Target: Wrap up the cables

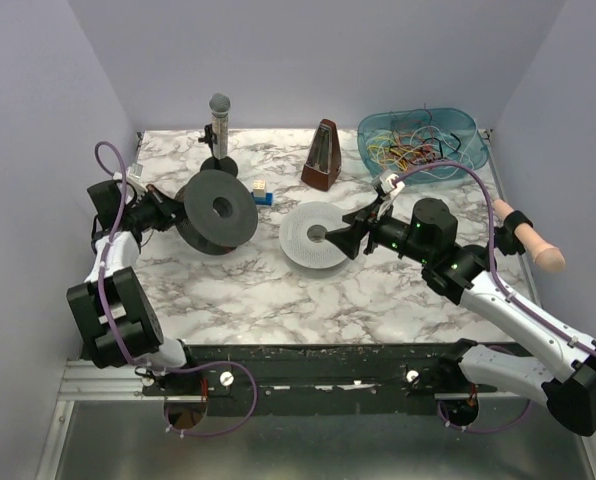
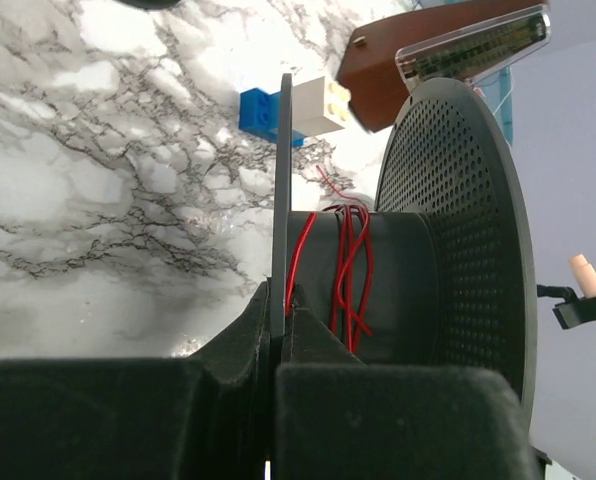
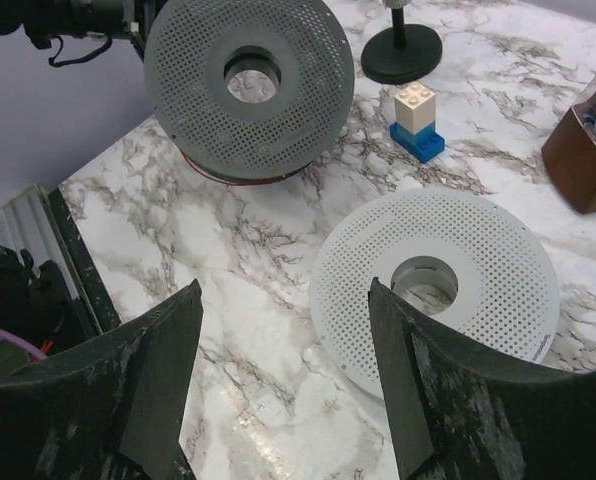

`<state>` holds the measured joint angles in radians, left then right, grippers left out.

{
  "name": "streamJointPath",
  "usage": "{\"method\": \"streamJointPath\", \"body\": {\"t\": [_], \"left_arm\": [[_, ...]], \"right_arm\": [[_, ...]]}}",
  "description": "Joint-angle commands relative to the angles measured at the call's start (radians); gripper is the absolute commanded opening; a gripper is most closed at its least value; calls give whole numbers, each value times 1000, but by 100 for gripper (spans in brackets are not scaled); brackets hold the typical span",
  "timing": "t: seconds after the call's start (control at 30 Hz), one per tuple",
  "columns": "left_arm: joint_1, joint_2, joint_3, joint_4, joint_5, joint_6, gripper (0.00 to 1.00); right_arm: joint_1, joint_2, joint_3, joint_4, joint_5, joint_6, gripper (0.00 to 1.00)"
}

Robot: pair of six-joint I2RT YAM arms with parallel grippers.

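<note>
Pinching the near flange of the black spool [image 2: 458,240] edge-on, the left jaws are pressed together on that thin plate. Just past them, on the spool's hub, is the red cable [image 2: 350,270]: a few thin, glossy strands wound loosely round the drum, crossing one another rather than lying side by side. In the left wrist view the strands run from 12 to 6 o'clock, across the hub, whose own axis runs from 9 to 3. One loose end curls off the hub toward 12 o'clock; whether it touches the bench [image 1: 238,290] cannot be told. Seen from above, this spool is at 9 o'clock on the bench, up on edge and tilted, its perforated face turned toward 2 o'clock.

The right jaws are spread wide with only air between them, hanging over the middle of the bench and pointing toward 9 o'clock. Just beyond their tips the white spool [image 1: 300,240] lies flat.

The other cables [image 1: 410,150] lie in a tangle of yellow, red, green and black inside the blue basket [image 1: 473,140] at 1 o'clock, the strands looping every way with no common direction. A metronome [image 1: 323,158] stands at 12 o'clock, a mic [image 1: 219,125] at 11, and small blocks [image 1: 263,192] sit just beside the black spool at its 2 o'clock.
</note>
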<state>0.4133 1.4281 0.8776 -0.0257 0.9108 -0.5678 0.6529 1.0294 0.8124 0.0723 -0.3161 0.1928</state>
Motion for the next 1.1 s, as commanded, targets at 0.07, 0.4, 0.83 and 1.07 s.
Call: {"method": "streamJointPath", "body": {"t": [0.07, 0.4, 0.83, 1.07], "left_arm": [[5, 133, 57, -28, 42, 88, 0], [28, 365, 142, -62, 17, 95, 0], [35, 661, 492, -432, -148, 347, 18], [9, 893, 876, -914, -174, 768, 0]], "right_arm": [[2, -11, -4, -20, -20, -7, 76], [4, -19, -5, -40, -20, -32, 76], [4, 8, 31, -71, -17, -69, 88], [2, -12, 37, -103, -17, -92, 89]]}}
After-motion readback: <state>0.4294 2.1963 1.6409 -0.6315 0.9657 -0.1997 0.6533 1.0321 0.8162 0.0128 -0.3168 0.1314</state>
